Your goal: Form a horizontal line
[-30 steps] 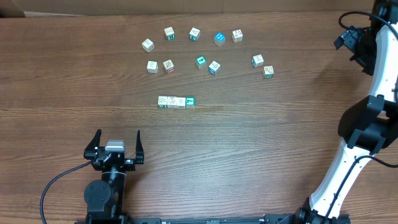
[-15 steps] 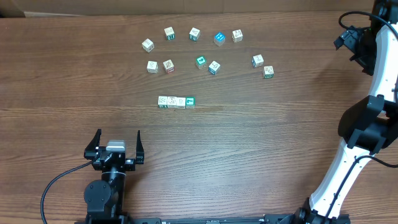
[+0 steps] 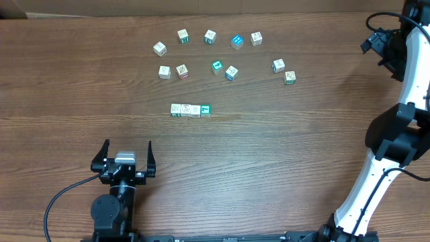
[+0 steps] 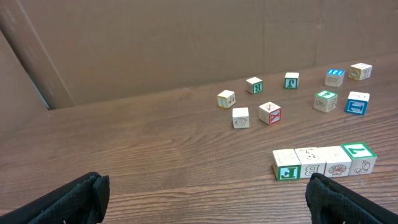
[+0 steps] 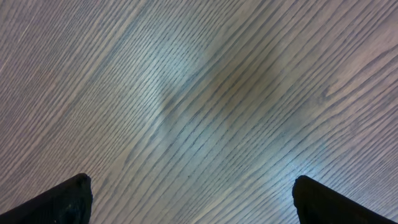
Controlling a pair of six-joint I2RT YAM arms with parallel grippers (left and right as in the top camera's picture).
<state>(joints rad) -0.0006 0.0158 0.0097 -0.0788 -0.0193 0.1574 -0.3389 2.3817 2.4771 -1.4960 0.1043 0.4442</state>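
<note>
At the near left, the left fingers (image 3: 105,153) are two black, tapering prongs spread as wide as they go, with nothing between them; a black cable (image 3: 59,199) loops away from the arm's base. The counter (image 3: 282,154) is brown wood-grain laminate with long, fine streaks. Ahead of the left fingers and off toward their right-hand prong, well apart from them, lies the horizontal line (image 3: 191,110): four small wooden cubes touching edge to edge, three pale on top and the right end one teal-green. Further ahead again, the scattered cubes (image 3: 182,70) sit loosely in a shallow arc, separate from one another, mostly pale, with a blue cube (image 3: 236,42) among them. At the far right stands the right arm (image 3: 376,175), white and black. The overhead view gives the cubes' tops and some side faces. The left wrist view, low over the counter, shows the left fingers (image 4: 68,202) as dark tips in its bottom corners, the horizontal line (image 4: 323,163) just beyond the right tip, printed letters and drawings on the cubes' side faces, and a plain brown panel (image 4: 155,43) rising behind the counter. The right wrist view shows only bare grain under a soft sheen, and the right fingers (image 5: 65,199) in its corners, wide apart and holding nothing.
</note>
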